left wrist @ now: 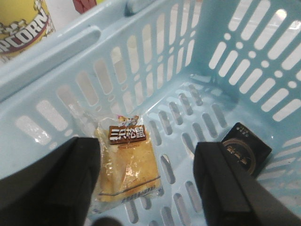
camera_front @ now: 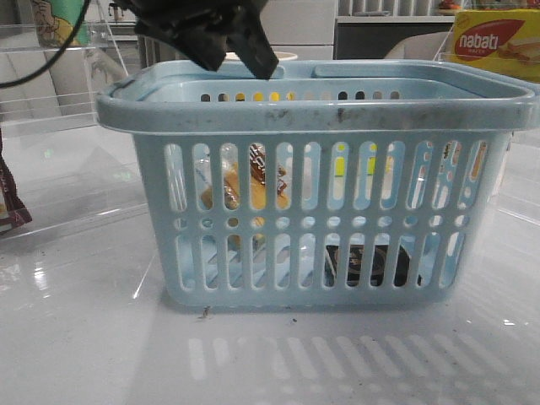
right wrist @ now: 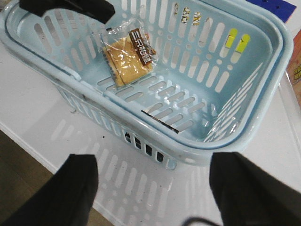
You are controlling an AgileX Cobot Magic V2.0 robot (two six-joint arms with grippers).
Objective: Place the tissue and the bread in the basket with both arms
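Lying beneath left end effector (left wrist: 146, 183): bread (left wrist: 127, 165)

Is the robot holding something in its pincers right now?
No. Both are open and empty: the left pincer hangs over the bread and tissue lying in the basket, the right pincer outside it.

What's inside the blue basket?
Inside the basket are the bread in its clear bag and the small black tissue pack, both on the floor and apart. The left wrist's fingers cover part of the floor.
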